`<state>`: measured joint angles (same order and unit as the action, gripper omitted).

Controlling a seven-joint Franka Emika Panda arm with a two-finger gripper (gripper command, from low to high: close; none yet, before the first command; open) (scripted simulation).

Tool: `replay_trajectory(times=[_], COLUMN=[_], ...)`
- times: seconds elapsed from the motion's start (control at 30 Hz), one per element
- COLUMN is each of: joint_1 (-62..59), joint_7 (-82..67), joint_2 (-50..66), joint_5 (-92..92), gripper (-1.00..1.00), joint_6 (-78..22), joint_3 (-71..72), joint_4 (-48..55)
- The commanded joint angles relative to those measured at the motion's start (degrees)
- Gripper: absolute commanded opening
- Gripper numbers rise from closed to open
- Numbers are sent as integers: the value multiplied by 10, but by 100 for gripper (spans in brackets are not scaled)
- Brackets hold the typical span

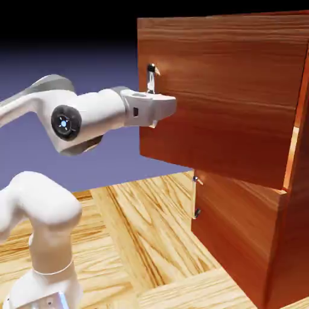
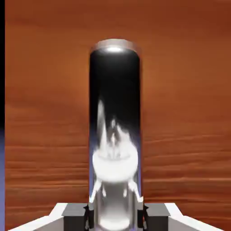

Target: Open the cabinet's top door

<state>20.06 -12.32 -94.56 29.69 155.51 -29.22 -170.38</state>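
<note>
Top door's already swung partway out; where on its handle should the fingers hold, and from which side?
Hold the top door's handle mid-bar, coming straight at the door face. It is a thin vertical bar standing off the top door near its free edge, so one finger fits on each side. The gripper already looks clamped that way: in the hand view the handle runs upright between the fingers.

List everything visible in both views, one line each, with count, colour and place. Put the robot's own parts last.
cabinet: one, reddish-brown wood grain, right side of the exterior view.
top door: one, reddish-brown, swung partly open toward the arm.
top door handle: one, silver bar, near the door's left edge, held between the fingers.
lower panel: one, reddish-brown, beneath the top door.
lower handle: one, silver, at the lower panel's left edge.
table: one, light wood.
arm: one, white, lower left.
hand: one, white, shut on the top door handle.
</note>
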Motion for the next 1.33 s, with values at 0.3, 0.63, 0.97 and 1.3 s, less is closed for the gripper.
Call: replay_trajectory(times=[0.3, 0.63, 0.97, 1.3], joint_1=[-49, 11, 141, 268], joint_7=[-27, -39, -30, -9], joint_2=[-50, -47, -28, -6], joint_5=[-64, -121, -143, -138], gripper=[-100, -100, -100, 100], joint_6=[-249, -498, -711, -870], joint_3=[-134, -246, -298, -317], joint_4=[81, 249, 457, 643])
